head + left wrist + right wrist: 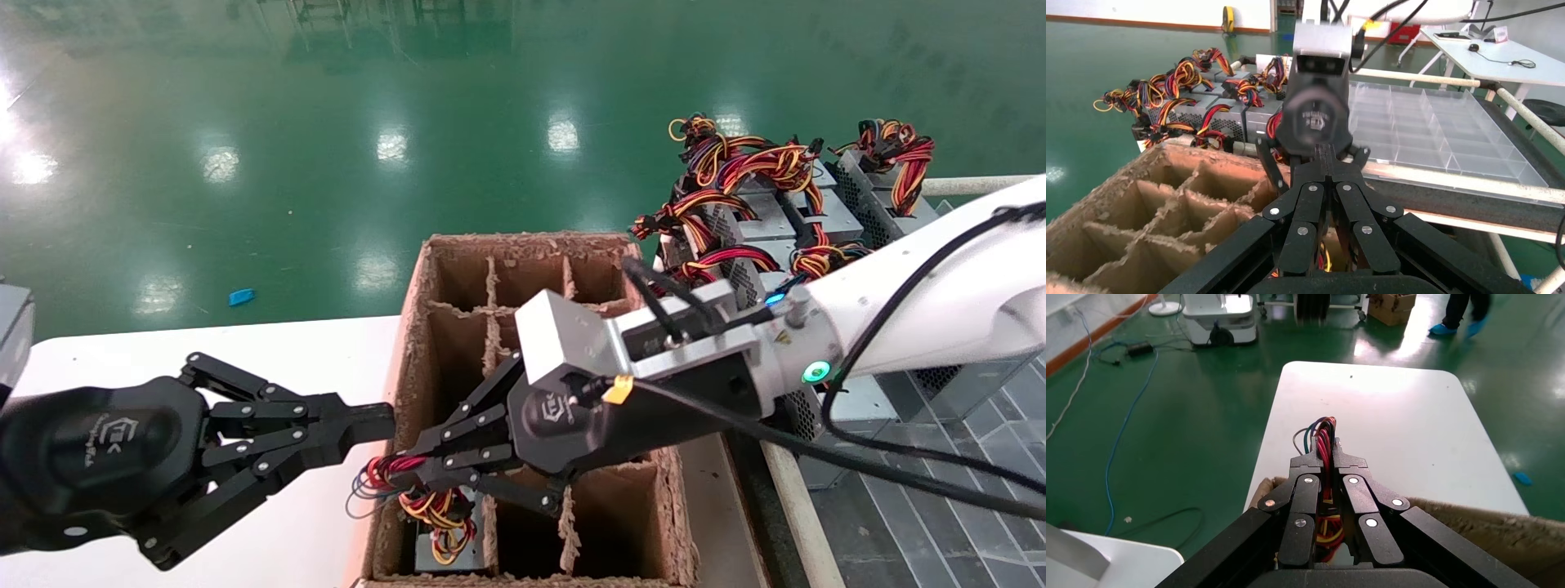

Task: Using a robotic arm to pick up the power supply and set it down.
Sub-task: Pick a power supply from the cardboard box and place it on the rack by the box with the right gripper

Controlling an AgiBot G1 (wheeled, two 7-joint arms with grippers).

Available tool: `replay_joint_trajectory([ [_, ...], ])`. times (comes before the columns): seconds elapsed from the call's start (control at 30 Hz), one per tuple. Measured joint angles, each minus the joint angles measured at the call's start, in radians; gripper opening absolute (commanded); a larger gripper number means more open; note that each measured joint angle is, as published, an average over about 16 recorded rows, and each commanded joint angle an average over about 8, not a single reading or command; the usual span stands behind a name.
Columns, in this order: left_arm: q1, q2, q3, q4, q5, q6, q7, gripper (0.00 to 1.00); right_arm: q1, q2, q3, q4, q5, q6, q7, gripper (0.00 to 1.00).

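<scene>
Looking down from the head view, the right gripper (pixel 409 465) reaches over the cardboard box (pixel 417 294) and pinches the wire bundle (pixel 384 474). The power supply (pixel 445 551) sits low in the box's near-left slot — the wires are probably the easiest part to grab. The left gripper (pixel 372 425) waits beside the box over the white table (pixel 163 351), fingers pressed together and holding nothing.

From the left wrist view, more power supplies (pixel 1199 110) lie behind the box, so this one looks like the last to unpack.

From the right wrist view, the fingers (pixel 1309 462) squeeze red and blue wires tight — good for lifting gently.
</scene>
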Motion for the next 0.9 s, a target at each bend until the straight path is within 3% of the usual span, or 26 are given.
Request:
replay_joint_trajectory([
  [0.27,0.0,0.0,0.0,0.0,0.0,0.0,0.0,0.0,0.072,0.065,0.005,0.145,-0.014,0.066,0.065,0.0],
  [0.9,0.0,0.0,0.0,0.0,0.0,0.0,0.0,0.0,0.303,0.278,0.053,0.556,-0.16,0.314,0.258,0.0],
])
